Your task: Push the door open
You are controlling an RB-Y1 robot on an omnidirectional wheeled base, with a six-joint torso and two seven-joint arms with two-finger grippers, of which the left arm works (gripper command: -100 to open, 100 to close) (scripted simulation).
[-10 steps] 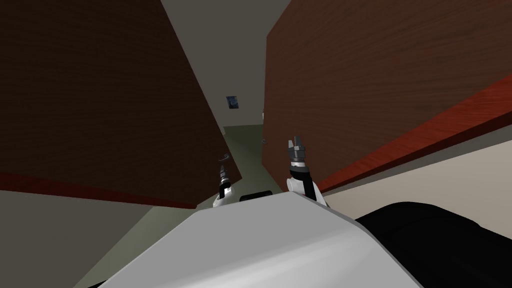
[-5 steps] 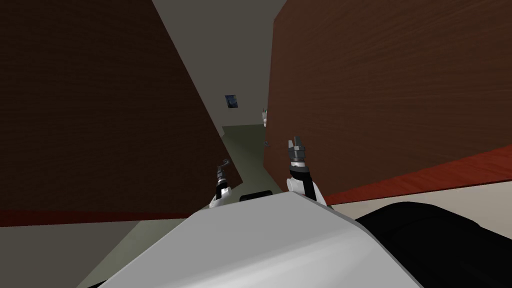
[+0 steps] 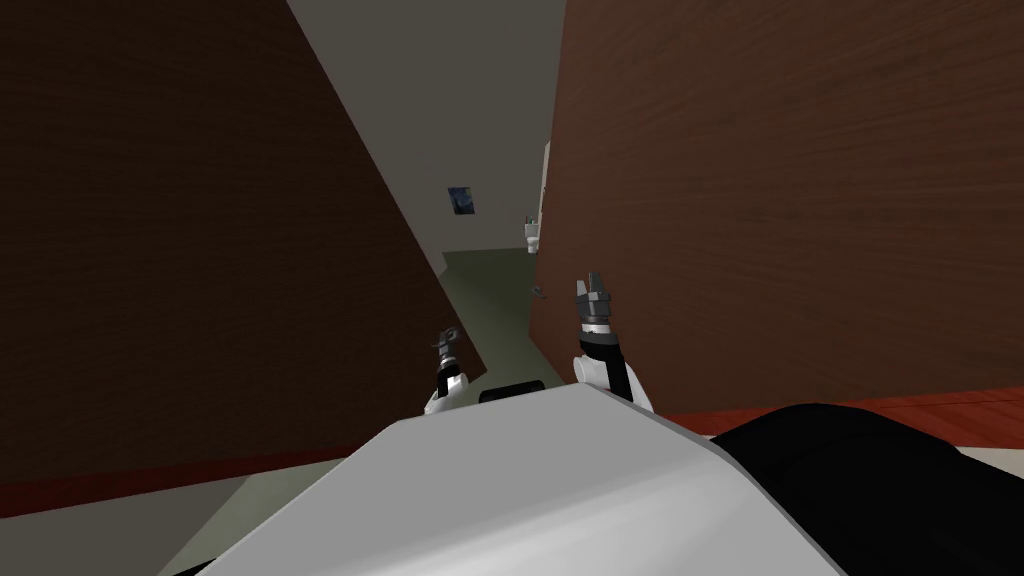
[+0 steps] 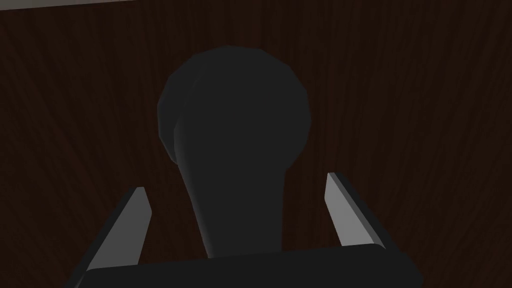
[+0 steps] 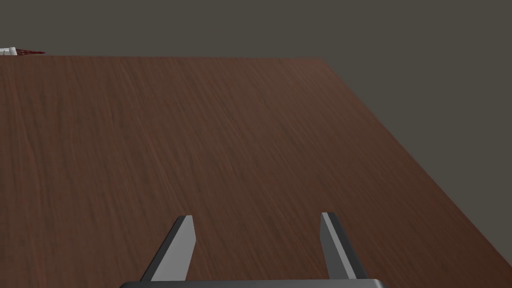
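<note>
The left gripper (image 3: 444,344) sits at the free edge of a dark brown wooden door (image 3: 200,250) on the robot's left. Its fingers (image 4: 135,220) are spread wide on either side of the door's dark handle (image 4: 235,115), clear of it. The right gripper (image 3: 594,287), fingers also wide apart, faces a second brown wooden panel (image 3: 780,200) opposite. A grey-green floor (image 3: 490,290) runs between them.

Two brown wood-grain doors: left door (image 3: 200,250), right door (image 3: 780,200). Two grippers: left gripper (image 3: 446,343), right gripper (image 3: 594,284). Two dark handles (image 4: 235,140). One small wall picture (image 3: 461,202).
</note>
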